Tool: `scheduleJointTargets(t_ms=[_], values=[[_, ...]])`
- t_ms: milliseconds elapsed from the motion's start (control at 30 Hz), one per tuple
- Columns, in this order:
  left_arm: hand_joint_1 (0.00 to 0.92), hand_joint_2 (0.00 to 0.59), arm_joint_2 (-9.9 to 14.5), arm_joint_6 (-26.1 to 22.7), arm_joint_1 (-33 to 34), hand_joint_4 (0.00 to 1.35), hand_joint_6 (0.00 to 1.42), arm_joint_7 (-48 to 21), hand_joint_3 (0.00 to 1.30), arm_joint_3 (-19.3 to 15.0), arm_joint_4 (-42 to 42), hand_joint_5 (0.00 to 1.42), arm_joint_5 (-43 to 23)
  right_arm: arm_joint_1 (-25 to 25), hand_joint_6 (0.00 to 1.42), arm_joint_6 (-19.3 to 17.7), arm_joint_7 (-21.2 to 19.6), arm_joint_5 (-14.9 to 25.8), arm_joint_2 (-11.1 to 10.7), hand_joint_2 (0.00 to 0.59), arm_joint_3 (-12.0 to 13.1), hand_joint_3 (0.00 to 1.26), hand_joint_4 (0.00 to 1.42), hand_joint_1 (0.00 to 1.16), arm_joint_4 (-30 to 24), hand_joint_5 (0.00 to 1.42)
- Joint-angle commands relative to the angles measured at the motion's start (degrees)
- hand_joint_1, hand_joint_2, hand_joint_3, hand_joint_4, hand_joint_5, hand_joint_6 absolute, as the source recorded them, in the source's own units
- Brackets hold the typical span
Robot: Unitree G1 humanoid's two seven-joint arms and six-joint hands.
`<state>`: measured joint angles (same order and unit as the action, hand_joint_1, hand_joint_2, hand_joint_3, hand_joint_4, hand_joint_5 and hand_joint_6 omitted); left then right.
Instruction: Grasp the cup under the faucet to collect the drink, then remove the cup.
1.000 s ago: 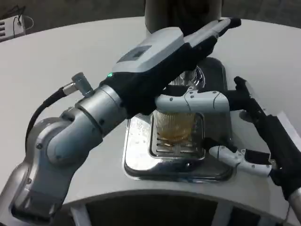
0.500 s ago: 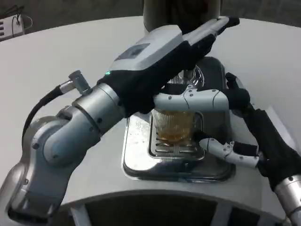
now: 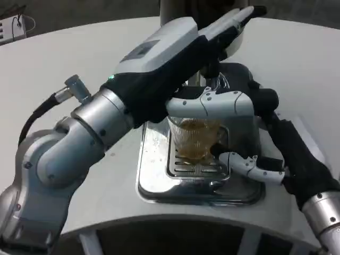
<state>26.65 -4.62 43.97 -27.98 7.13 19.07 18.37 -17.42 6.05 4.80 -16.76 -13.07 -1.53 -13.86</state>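
A ribbed clear cup with amber drink in it stands on the grate of the steel drip tray, under the faucet. My right hand comes in from the right and reaches toward the cup, still open: the thumb lies at its lower right side. My left hand reaches over the cup toward the dark dispenser, its straight fingers against the dispenser's upper part with nothing in them. The left forearm passes to the left of the cup.
The drip tray sits near the round white table's front edge. A small white device with a cable lies at the far left. Bare tabletop stretches to the left and right of the tray.
My right hand has moved left and closed in on the cup, its thumb now near the base. The left arm has shifted slightly up and to the left.
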Motion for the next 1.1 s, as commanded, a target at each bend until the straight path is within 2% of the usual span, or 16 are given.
scheduleJointTargets(t_ms=[33,300,467,867,1100], values=[[0.000,0.000,-0.42,1.04,-1.08,0.00,0.18,1.49,0.06,-1.88,1.36,0.06,-1.47,-0.54,0.08,0.05,-0.59,-0.15,0.33,0.229,-0.42,0.00,0.00,0.76,0.70,0.06],[0.000,0.003,-0.66,1.02,-2.79,0.00,0.20,2.55,0.08,-4.57,3.38,0.08,-3.53,-1.05,0.08,-0.23,-0.76,0.26,0.67,0.229,-0.44,0.00,0.00,0.76,1.16,0.06],[0.000,0.007,-0.09,1.07,-5.70,0.03,0.22,2.78,0.10,-6.98,6.27,0.11,-5.40,-1.27,0.16,-0.83,-0.62,1.13,0.94,0.229,-0.21,0.00,0.02,0.76,0.92,0.14],[0.000,0.013,2.11,-1.31,-17.67,0.05,0.23,3.22,0.12,-16.32,12.88,0.13,-7.91,-2.19,0.17,-0.72,0.32,2.25,1.92,0.229,-1.82,0.00,0.03,0.76,-0.97,0.14],[0.000,0.015,3.90,-2.66,-23.99,0.05,0.24,3.14,0.13,-21.39,15.27,0.14,-9.17,-4.76,0.14,-0.59,-0.16,1.29,3.26,0.229,-4.11,0.01,0.03,0.76,1.55,0.12]])
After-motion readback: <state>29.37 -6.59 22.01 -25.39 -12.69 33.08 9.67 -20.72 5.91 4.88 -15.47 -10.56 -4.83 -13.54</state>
